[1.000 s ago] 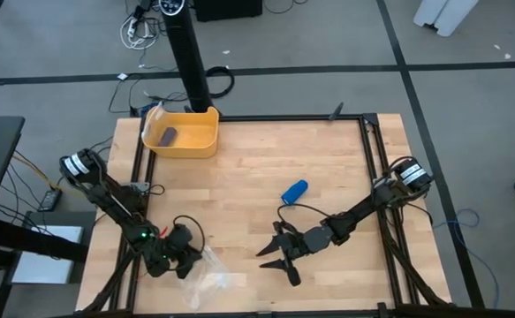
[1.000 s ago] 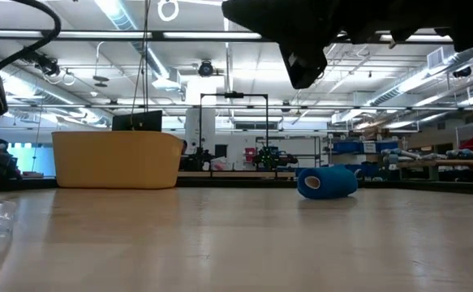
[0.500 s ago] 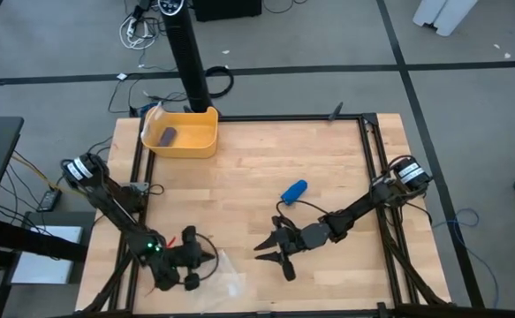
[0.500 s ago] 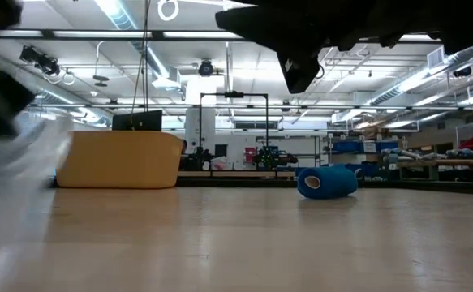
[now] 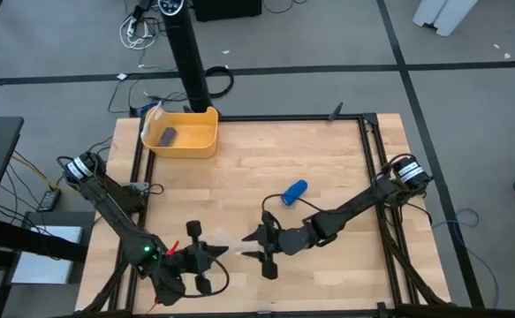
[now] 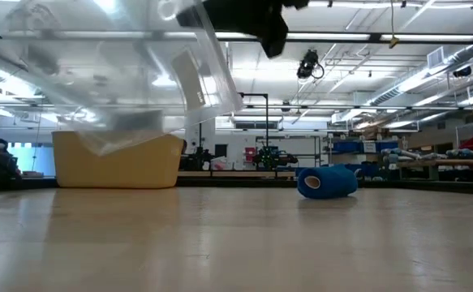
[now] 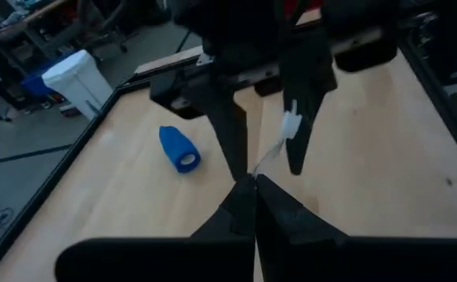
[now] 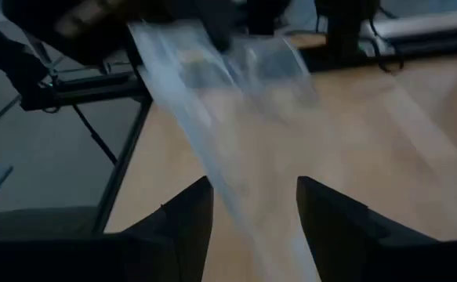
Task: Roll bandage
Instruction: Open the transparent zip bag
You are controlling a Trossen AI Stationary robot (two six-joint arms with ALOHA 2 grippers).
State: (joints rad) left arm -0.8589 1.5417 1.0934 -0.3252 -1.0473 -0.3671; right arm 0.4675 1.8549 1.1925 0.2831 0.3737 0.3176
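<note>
Left tool (image 5: 206, 256), low left of centre in the high view, pinched shut on clear plastic bag (image 6: 114, 73), lifted off the bench (image 5: 266, 168). Right tool (image 5: 255, 247) just beside, at lower centre, spread wide, gripping nothing. Rolled blue bandage (image 5: 295, 191) lying mid-bench, apart from both. Yellow bin (image 5: 183, 134) at upper left corner, dark block (image 5: 168, 135) inside. Workshop hall beyond, ceiling strip lights.

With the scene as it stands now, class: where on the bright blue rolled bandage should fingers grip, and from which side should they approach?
Grip the bright blue rolled fabric bandage across its curved middle, coming down from above. It lies on its side on the wooden table, apart from everything else, so fingers closing across its axis would likely hold it without rolling. The right gripper, open, is nearest.
</note>
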